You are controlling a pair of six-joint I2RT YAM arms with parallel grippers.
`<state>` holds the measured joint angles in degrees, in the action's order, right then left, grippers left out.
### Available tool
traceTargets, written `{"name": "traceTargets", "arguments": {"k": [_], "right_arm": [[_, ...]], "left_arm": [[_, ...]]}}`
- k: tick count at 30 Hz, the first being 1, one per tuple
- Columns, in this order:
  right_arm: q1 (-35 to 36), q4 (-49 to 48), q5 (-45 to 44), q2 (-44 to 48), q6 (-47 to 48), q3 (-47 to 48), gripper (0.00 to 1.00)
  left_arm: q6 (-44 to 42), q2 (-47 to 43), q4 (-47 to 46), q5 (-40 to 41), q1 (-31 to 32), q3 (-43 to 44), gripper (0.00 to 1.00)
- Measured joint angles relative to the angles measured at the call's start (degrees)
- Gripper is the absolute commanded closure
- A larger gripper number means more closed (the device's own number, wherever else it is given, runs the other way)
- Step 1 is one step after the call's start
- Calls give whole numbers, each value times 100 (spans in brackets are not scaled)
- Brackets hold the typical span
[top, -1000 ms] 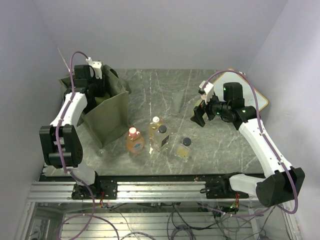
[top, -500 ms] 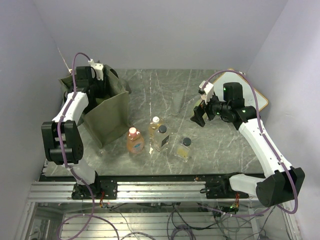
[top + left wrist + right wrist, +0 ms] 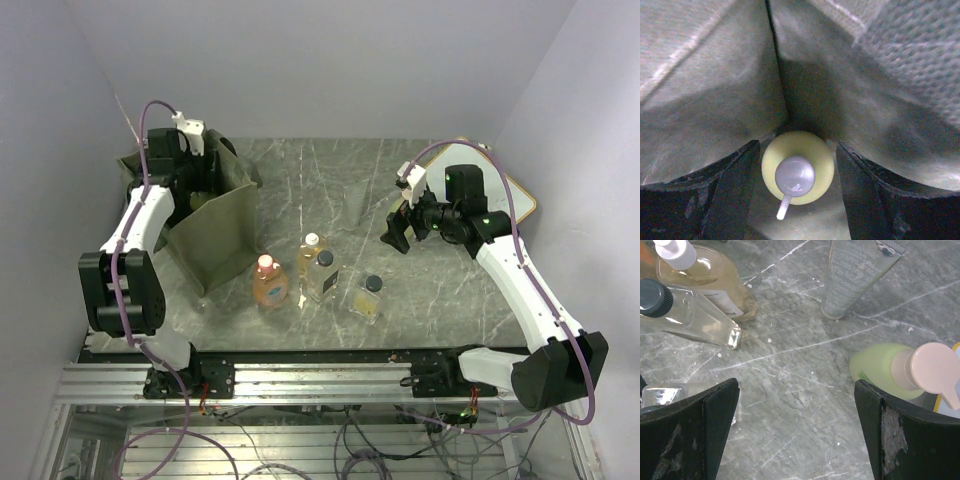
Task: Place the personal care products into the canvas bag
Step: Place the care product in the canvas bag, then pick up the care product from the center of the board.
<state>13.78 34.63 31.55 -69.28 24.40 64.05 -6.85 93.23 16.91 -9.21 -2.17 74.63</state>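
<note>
1. The canvas bag [image 3: 215, 235] stands on the grey marble table [image 3: 300, 170], at the left of the overhead view.
2. The left gripper [image 3: 195, 182] is down inside the bag. Its fingers [image 3: 730, 195] are spread apart and pinch nothing.
3. A yellow bottle [image 3: 817, 150] with a grey pump top sits in a corner of the bag. It is between those fingers, low in the left wrist view.
4. The right gripper [image 3: 399, 232] hangs over the table at the right. It is spread wide with nothing in it.
5. The right wrist view shows a light green bottle [image 3: 880, 367] with a pink cap at the right. A grey tube [image 3: 855, 275] lies at the top.
6. In the lower middle of the overhead view, four bottles stand close together. They are an orange bottle [image 3: 268, 285], a cream bottle [image 3: 310, 252], a clear square bottle [image 3: 322, 280] with a dark cap, and a second clear bottle [image 3: 368, 300].
7. A wood-framed whiteboard [image 3: 522, 200] lies at the right edge, partly under the right arm.
</note>
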Motion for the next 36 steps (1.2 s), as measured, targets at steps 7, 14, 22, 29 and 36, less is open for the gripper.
{"name": "traceTargets", "arguments": {"k": [7,14,22,29,36], "right_arm": [[-2,0,0,0,0,0,0],[-2,2,33,0,0,0,0],[0,17,90,-57,0,2,0],[-2,22,103,-61,0,2,0],[-22,28,101,-50,0,0,0]], "left_arm": [[-4,-249,55,17,2,155,5],[-70,-876,306,17,0,315,8],[-175,-1631,957,-142,0,977,10],[-348,-2085,1665,-931,361,1674,8],[-1196,-2203,2653,-990,2570,1554,8]]}}
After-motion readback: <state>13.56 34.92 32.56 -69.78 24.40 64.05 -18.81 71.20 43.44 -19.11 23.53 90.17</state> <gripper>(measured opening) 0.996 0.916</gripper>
